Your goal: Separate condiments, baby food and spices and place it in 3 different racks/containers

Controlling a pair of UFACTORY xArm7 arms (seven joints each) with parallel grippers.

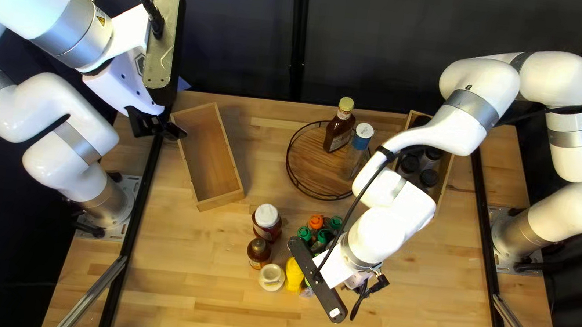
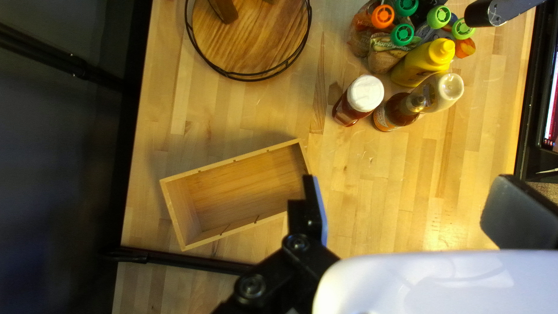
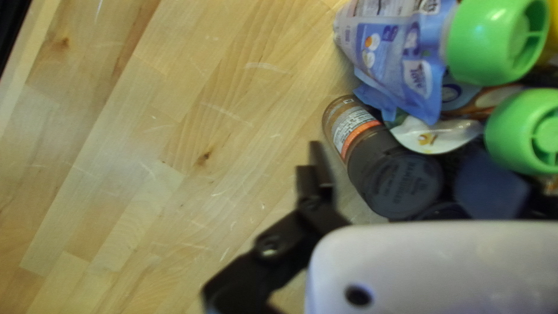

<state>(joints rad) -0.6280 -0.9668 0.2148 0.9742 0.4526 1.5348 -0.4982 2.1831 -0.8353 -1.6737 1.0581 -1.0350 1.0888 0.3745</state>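
Right pincer (image 1: pixel 371 282) | parted | black-capped jar (image 3: pixel 394 179) just beside its visible finger (image 3: pixel 321 166)

The top left view looks down at a slant from above the near edge of the bench (image 1: pixel 212 320), facing the dark curtain (image 1: pixel 385 57). The left wrist view looks down from lower over the bench's left side, sharing the open wooden box (image 1: pixel 209 157) and round tray (image 1: pixel 313 166) with it. The right wrist view peers down close beside the pouches (image 3: pixel 386 55).
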